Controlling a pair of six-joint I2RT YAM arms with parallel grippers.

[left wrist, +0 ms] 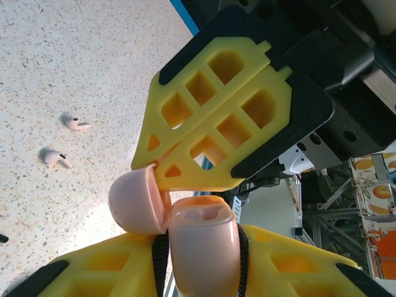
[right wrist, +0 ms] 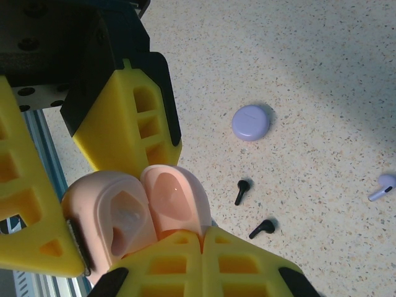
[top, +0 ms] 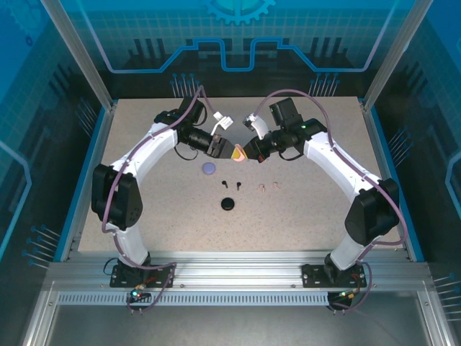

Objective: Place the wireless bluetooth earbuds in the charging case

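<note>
While your left gripper (left wrist: pixel 201 241) clamps the open pale pink charging case (right wrist: pixel 117 216) at upper centre of the top view, your right gripper (right wrist: pixel 201 250) pinched closed, tips at its lid (right wrist: pixel 176 198), pale pink earbuds (left wrist: pixel 75 122) loose on the table (top: pixel 302 216) just below-right, black earbuds (right wrist: pixel 242 190) and lavender case (right wrist: pixel 252 122) nearby

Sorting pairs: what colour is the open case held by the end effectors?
The open case is pale pink, clearest in the right wrist view.

You're looking at a pale pink case (right wrist: pixel 124 216), a lavender case (right wrist: pixel 252 122), black earbuds (right wrist: pixel 242 190), pale pink earbuds (left wrist: pixel 75 122), one lavender earbud (right wrist: pixel 385 185) and a speckled beige worktop (right wrist: pixel 322 55).
</note>
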